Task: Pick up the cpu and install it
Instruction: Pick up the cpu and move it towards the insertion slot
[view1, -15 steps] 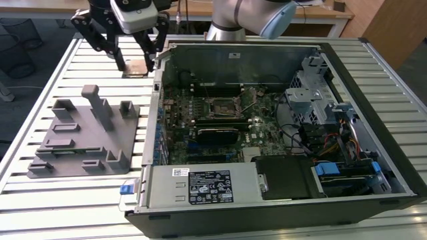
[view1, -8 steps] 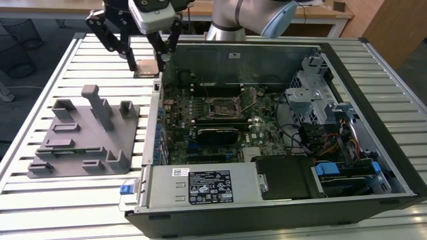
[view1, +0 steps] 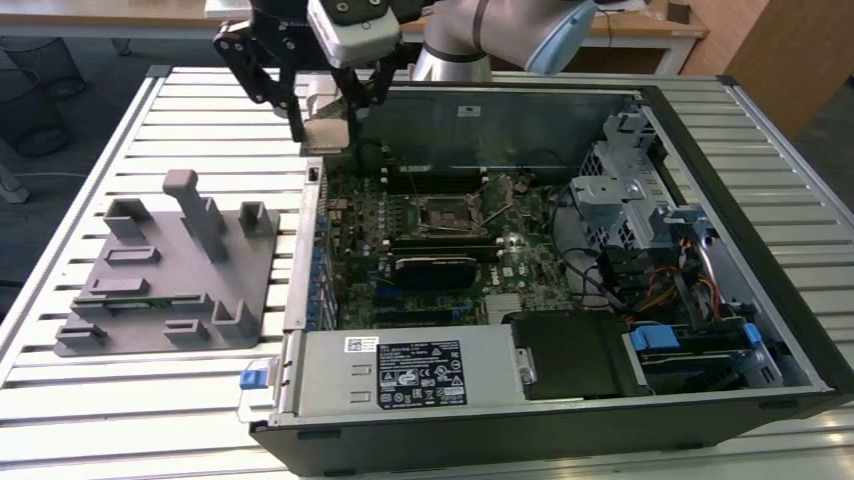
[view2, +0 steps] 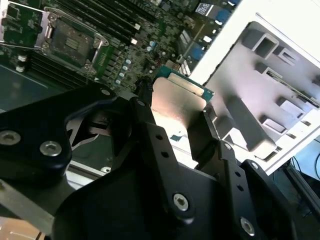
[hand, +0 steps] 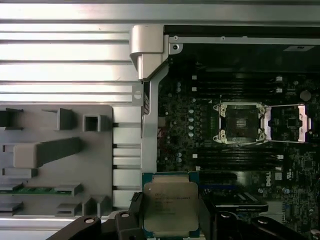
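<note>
A slatted metal table (view1: 147, 420) carries an open computer case (view1: 534, 110) lying on its side. Just beside the case, on the exterior view's left, is a grey moulded fixture (view1: 174, 290) with slots and posts. Behind the table are wooden furniture (view1: 787, 50) and a dark mesh bin (view1: 34, 95) on the floor. Inside the case lies the green motherboard (view1: 441, 270); near its middle the socket (view1: 445, 211) has its metal cover plate folded open to one side (the first wrist view makes this plainest, socket (hand: 239, 121)). The arm (view1: 494, 35) reaches in from the far side of the table, its gripper (view1: 324, 125) pointing down over the case's far corner on the exterior view's left. The black fingers (view2: 150, 140) are closed on two opposite edges of the cpu (view1: 327, 135), which is held flat with its pale silver top facing up, clear of the table and well apart from the socket. In the first wrist view the cpu (hand: 170, 205) hangs about over the case's side wall, between the fixture and the motherboard. The second wrist view shows the cpu's green rim. A black-and-white label (view1: 420, 373) sits on the grey power supply (view1: 347, 385) at the case's near edge. Small dark print runs across the chip's top.
</note>
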